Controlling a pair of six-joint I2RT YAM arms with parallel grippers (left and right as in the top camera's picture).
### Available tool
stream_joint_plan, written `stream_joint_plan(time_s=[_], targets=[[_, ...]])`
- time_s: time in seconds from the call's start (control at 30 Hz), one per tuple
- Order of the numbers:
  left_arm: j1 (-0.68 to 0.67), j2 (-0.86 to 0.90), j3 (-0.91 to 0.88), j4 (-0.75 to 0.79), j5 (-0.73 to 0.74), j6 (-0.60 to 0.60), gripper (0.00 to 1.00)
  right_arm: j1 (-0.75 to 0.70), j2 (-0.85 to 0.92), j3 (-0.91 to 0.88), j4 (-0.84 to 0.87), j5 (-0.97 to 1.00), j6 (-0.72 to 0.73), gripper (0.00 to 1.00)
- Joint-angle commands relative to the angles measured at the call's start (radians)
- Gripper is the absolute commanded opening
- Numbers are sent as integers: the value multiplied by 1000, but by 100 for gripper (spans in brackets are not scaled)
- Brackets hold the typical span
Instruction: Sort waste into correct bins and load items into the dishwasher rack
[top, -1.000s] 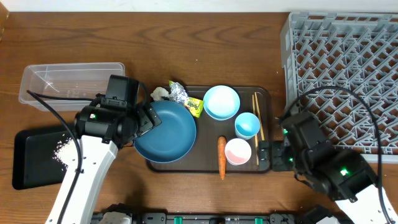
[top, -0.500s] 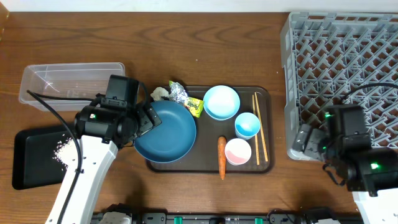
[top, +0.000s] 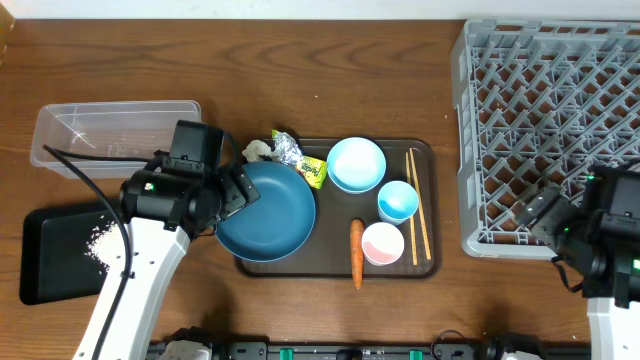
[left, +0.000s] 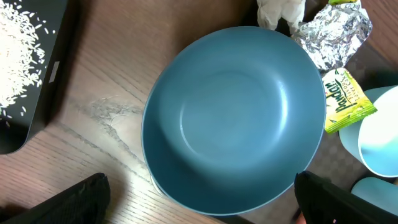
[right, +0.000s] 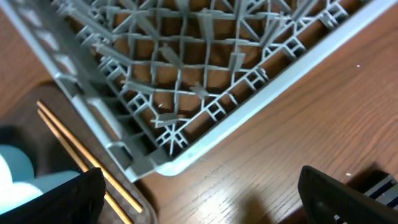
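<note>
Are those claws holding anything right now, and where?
Nothing. The left gripper hangs open over the dark-blue bowl, and the right gripper is open by the rack's corner.

Loose rice (top: 100, 238) in blk tray (top: 48, 268)

1. The overhead view is bright and even, lit softly from above; the table (top: 330, 70) shows crisp grain and short, faint shadows.
2. Its straight lines perhaps bow slightly toward the corners; it is hard to judge.
3. The left wrist view is sharp: the dark-blue bowl (left: 233, 118) carries a soft sheen, and the foil (left: 336, 31) glints hard.
4. The left pincer (left: 204, 202) is dark and blurred.
5. The right wrist view is dimmer and softer: the rack (right: 186, 81) looks slightly smeared, and the right pincer (right: 199, 202) is black and unfocused.
</note>
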Motion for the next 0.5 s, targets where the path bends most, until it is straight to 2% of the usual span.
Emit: stream_joint_plan(time_s=[0.0,0.47], targets=[[3,-1,16,-3,-16,-6,98,-35,14,-26,4,-40,26,99],[3,-1,16,-3,-16,-6,98,-39,101,-216,94,-126,88,99]])
